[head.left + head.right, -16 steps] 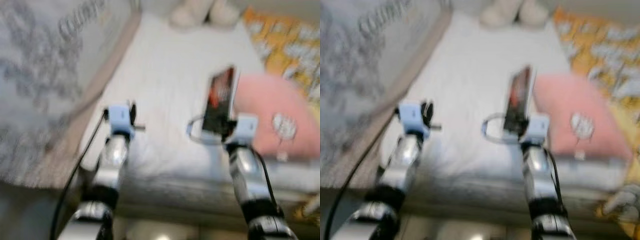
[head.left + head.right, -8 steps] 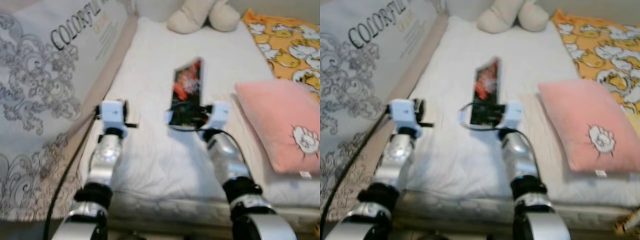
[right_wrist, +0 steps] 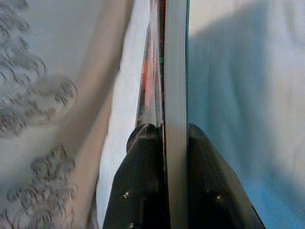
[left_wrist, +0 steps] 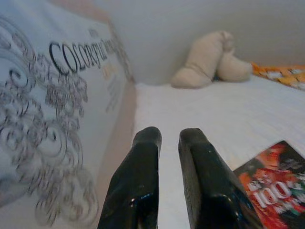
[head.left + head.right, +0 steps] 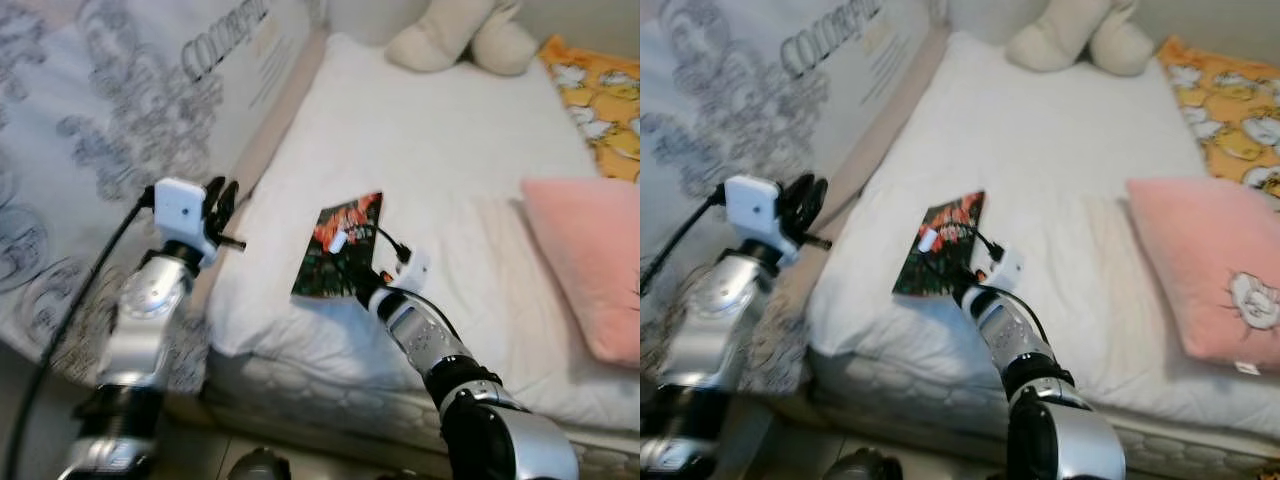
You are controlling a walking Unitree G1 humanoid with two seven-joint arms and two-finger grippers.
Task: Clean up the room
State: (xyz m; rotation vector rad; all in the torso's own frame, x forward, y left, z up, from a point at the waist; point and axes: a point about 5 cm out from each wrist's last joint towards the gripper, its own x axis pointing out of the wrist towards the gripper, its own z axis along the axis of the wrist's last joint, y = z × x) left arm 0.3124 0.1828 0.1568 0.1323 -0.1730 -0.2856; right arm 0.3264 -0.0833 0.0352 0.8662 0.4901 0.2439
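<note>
White bed (image 5: 450,150), patterned panel (image 5: 90,130) along its left edge.
A book (image 5: 340,245) is clamped by the right gripper (image 3: 164,143) near the bed's left edge; the left gripper (image 4: 164,143) is held nearly closed, gripping nothing. Plush toy (image 5: 455,40) at the far edge, pink pillow (image 5: 590,250) at the right.

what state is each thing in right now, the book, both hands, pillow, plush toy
book: closed, clamped at one edge, low over the white mattress
right hand: shut on the book
left hand: fingers nearly together, holding nothing, raised beside the bed's left edge
pink pillow: lying flat on the mattress
plush toy: resting at the head of the bed
</note>
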